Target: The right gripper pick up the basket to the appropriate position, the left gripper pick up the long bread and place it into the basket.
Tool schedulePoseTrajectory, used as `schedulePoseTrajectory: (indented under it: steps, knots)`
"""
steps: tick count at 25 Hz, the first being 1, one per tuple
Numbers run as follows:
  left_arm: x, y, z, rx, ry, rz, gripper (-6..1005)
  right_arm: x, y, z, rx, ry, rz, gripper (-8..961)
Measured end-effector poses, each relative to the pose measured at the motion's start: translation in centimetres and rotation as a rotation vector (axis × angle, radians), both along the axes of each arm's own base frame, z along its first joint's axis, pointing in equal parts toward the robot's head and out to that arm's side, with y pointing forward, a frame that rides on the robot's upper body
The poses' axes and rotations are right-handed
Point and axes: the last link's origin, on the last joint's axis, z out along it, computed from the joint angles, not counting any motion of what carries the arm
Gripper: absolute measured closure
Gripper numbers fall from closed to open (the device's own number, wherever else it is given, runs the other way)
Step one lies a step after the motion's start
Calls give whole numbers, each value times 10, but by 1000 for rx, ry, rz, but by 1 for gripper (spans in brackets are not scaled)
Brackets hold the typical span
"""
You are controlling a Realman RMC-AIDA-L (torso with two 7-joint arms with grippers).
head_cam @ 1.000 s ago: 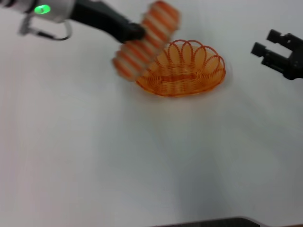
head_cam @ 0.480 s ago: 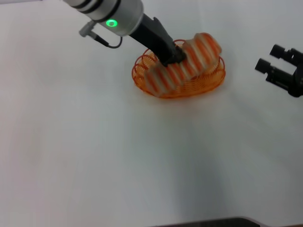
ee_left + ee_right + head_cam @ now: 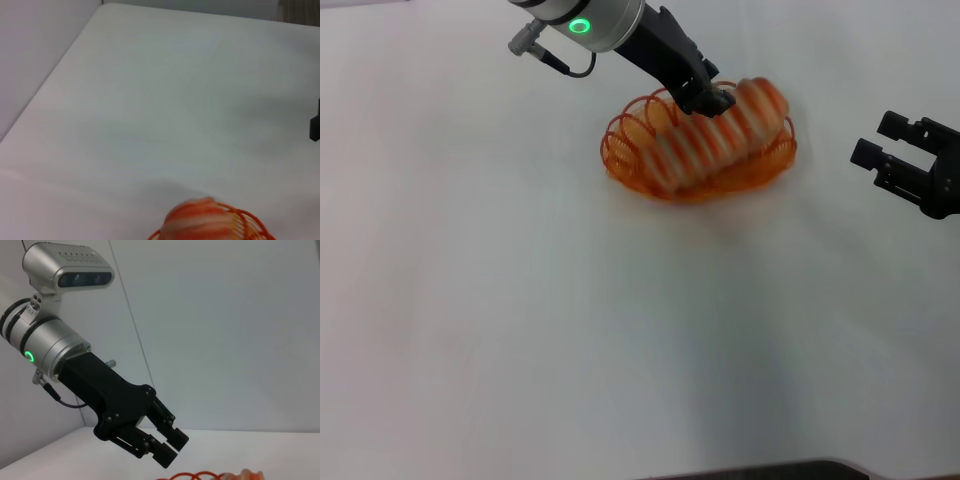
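The long bread (image 3: pixel 720 135), striped orange and cream, lies lengthwise in the orange woven basket (image 3: pixel 620 150) at the far middle of the white table. My left gripper (image 3: pixel 712 100) is just above the bread's far side. In the right wrist view the left gripper (image 3: pixel 169 446) has its fingers slightly parted and nothing between them, with the bread (image 3: pixel 247 474) and the basket rim (image 3: pixel 187 475) below it. The left wrist view shows one end of the bread (image 3: pixel 197 220) inside the basket (image 3: pixel 250 222). My right gripper (image 3: pixel 878 138) is open and empty, well to the right of the basket.
The white table (image 3: pixel 570 330) stretches bare toward me and to the left. A dark edge (image 3: pixel 770 470) shows at the bottom of the head view. A grey wall (image 3: pixel 225 315) stands behind the table.
My left gripper carried the bread from the basket's left side over the basket and set it down inside. It now sits above the bread without it. The right gripper has hardly moved.
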Motion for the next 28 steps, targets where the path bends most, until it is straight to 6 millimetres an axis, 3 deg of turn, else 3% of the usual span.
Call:
schedulePoseTrajectory:
  steps: [4, 8, 13, 17, 22, 28]
  knots:
    - [-3, 2, 5, 12, -18, 13, 635, 0, 1, 0, -1, 1, 0, 299]
    - [-20, 4, 26, 60, -127, 95, 482, -2, 2, -1, -5, 1, 7, 298]
    - [-75, -9, 52, 102, -395, 293, 249, -6, 9, -2, -13, -8, 19, 297]
    - [-137, -32, 79, 175, -611, 419, 227, -12, 19, -5, -36, -18, 32, 297]
    - [-202, -73, 101, 261, -759, 483, 199, -21, 33, -9, -68, -46, 67, 296]
    - [-236, -111, 101, 306, -794, 452, 200, -33, 46, -14, -101, -53, 94, 295]
